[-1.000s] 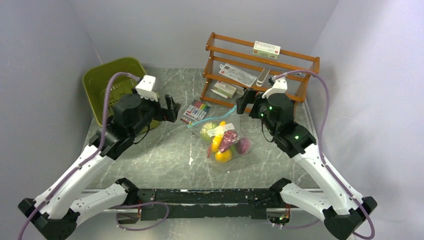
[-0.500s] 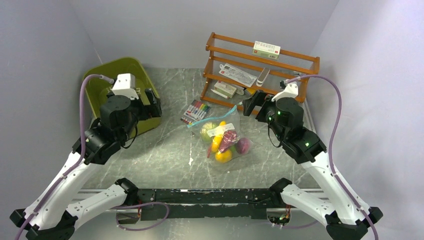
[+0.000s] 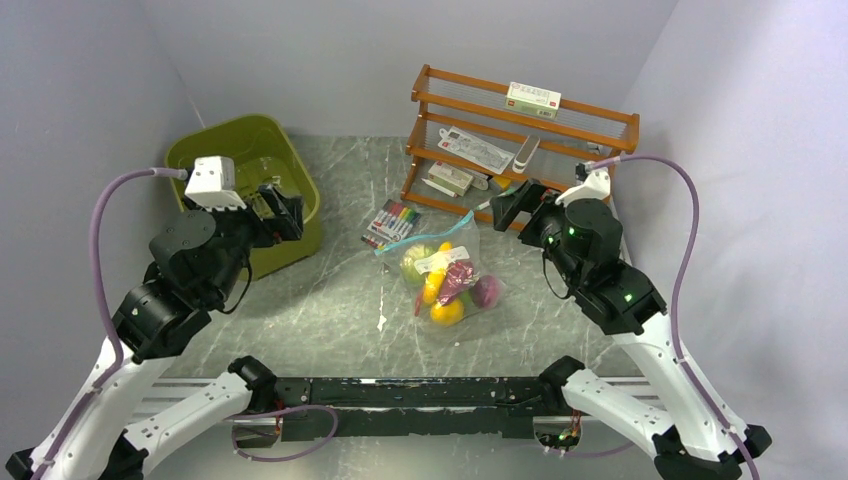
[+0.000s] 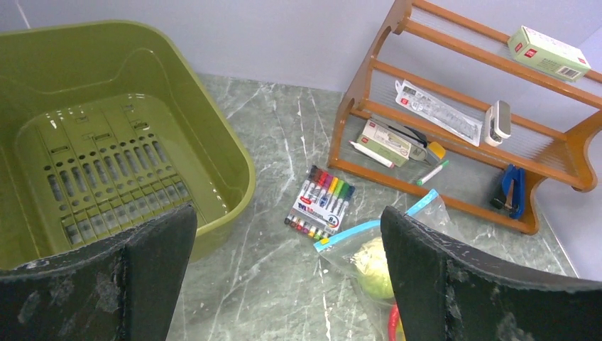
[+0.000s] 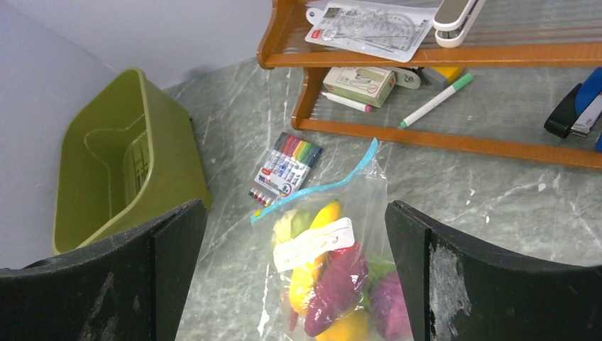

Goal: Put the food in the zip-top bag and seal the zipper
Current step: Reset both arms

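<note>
Bag [image 3: 447,282] lay flat on the table [image 3: 330,290] between the arms, food [image 3: 447,311] inside it. Pieces overlapped behind the plastic and a white label; roughly six, exact count unclear. Could not tell whether the zipper [image 5: 312,192] was pressed shut. In the left wrist view the bag was cut off at the bottom edge, with only a pale green piece and a red sliver showing.

Left gripper [image 4: 287,213]: jaws spread wide, nothing held, raised near the tub [image 4: 213,121]. Right gripper [image 5: 294,206]: jaws spread wide, nothing held, raised, clear of the bag.

Counts: one bag, one tub, one marker pack [image 3: 392,222], one rack [image 5: 461,143].
</note>
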